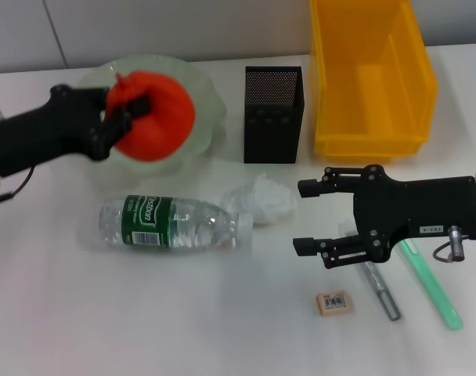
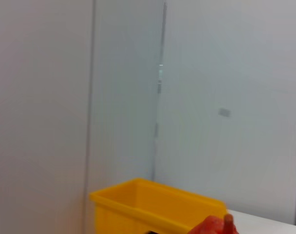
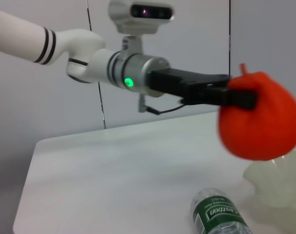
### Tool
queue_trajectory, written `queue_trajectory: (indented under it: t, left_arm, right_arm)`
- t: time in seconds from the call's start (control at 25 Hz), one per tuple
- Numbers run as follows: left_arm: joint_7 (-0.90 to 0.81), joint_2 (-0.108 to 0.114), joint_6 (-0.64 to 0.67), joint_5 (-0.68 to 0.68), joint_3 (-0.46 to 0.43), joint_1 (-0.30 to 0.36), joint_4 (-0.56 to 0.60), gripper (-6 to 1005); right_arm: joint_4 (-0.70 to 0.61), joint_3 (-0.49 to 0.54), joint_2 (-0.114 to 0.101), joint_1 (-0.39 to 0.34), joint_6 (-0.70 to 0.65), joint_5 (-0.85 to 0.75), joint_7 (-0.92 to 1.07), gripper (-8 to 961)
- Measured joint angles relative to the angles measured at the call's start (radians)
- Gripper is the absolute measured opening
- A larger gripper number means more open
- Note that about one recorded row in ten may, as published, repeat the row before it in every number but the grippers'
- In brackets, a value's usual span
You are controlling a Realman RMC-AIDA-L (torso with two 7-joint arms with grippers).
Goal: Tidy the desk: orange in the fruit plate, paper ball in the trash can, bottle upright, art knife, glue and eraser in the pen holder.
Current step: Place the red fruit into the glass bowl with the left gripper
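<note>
My left pincer (image 1: 132, 110) pinched the round red-orange orange (image 1: 153, 117) above the pale green scalloped glass fruit plate (image 1: 203, 94); my right pincer (image 1: 308, 217) hung spread beside the crumpled white paper ball (image 1: 263, 198).

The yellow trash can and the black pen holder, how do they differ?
The trash can is bright yellow solid plastic; the pen holder is black mesh. The trash can is wide and rectangular; the pen holder is narrow, tall and square. Both stand upright with open tops at the far side of the table, side by side without touching.
</note>
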Motion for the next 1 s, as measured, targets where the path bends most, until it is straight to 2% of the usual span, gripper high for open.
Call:
queue_trajectory:
  t: [0.2, 0.4, 0.84, 1.0]
  left_arm:
    - [0.003, -0.001, -0.109, -0.008, 0.0, -0.051, -0.041, 91]
    - [0.004, -0.005, -0.27, -0.048, 0.0, -0.095, -0.097, 93]
    - [0.016, -0.005, -0.446, -0.101, 0.01, -0.115, -0.133, 96]
    - [0.017, -0.007, -0.527, -0.114, 0.101, -0.13, -0.138, 97]
  right_arm:
    - [0.0, 0.002, 0.0, -0.011, -0.002, 0.0, -0.013, 799]
    - [0.003, 0.002, 0.0, -0.018, -0.002, 0.0, -0.022, 798]
    - [0.003, 0.004, -0.001, -0.027, -0.002, 0.0, -0.025, 796]
    - [0.003, 0.004, -0.001, -0.027, -0.002, 0.0, -0.025, 795]
